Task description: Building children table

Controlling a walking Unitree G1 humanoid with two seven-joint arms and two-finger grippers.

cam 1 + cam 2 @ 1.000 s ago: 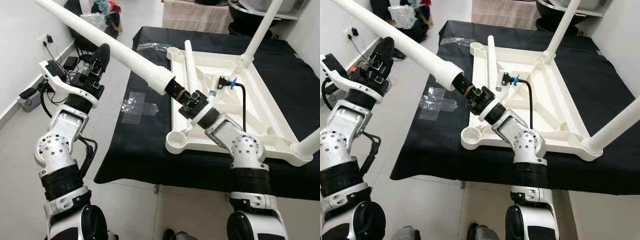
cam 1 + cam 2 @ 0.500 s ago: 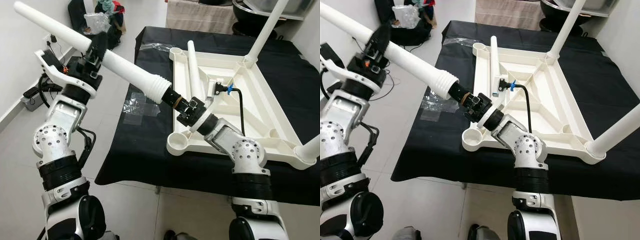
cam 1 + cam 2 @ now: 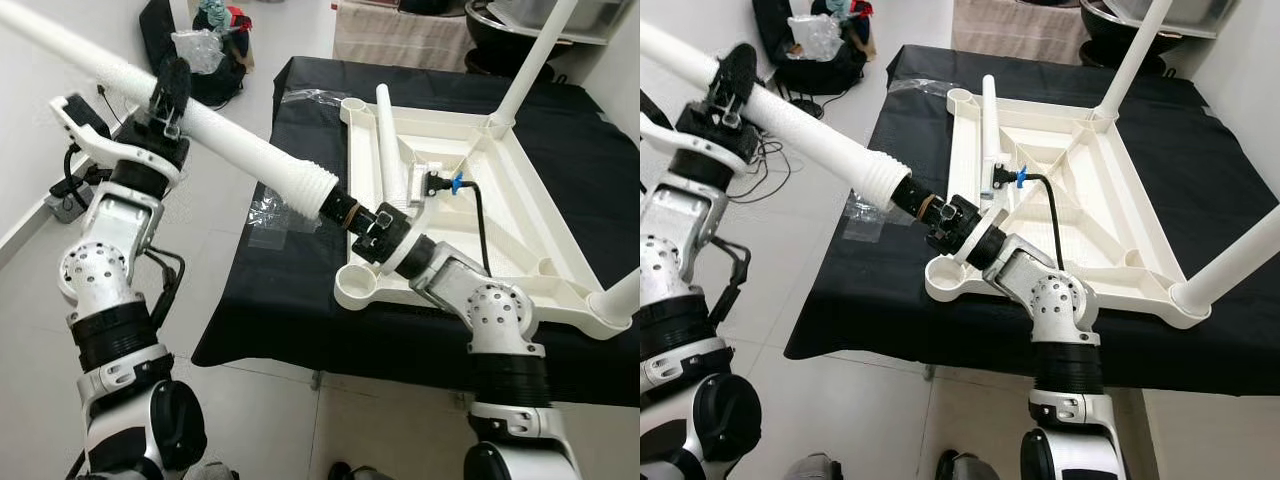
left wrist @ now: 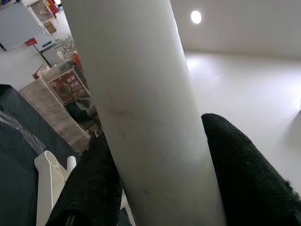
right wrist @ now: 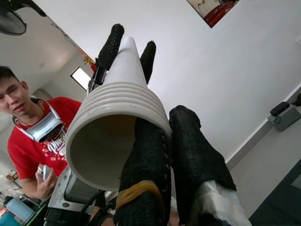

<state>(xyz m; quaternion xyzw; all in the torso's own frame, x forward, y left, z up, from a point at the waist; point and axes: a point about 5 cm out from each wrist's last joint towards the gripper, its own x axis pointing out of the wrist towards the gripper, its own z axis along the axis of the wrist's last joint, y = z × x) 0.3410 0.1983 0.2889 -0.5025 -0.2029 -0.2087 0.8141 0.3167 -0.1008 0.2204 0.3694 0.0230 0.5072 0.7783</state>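
Observation:
A long white table leg [image 3: 240, 145] slants up to the left over the floor, held by both grippers. My left gripper [image 3: 170, 90] is shut around its smooth shaft [image 4: 141, 103]. My right gripper [image 3: 345, 212] grips the ribbed open end [image 5: 117, 122], with one finger inside the tube's rim and the other outside. That end hangs out to the left of the upturned white table top [image 3: 520, 250]. Two legs stand fitted, one at the far corner [image 3: 530, 60] and one at the near right [image 3: 620, 290]. A loose leg [image 3: 390, 140] lies on the top.
The table top rests on a table under a black cloth [image 3: 290, 300]. A black cable with a blue plug [image 3: 470, 190] on my right wrist hangs above the top. Plastic wrap [image 3: 265, 210] lies on the cloth at the left, with bags [image 3: 210, 50] and wall cables [image 3: 70, 190] farther off. A person in red [image 5: 33, 136] stands nearby.
My left gripper went from beside the leg to shut around its shaft. The ribbed end, held by the right gripper, sank toward the near left corner socket. The camera also shifted.

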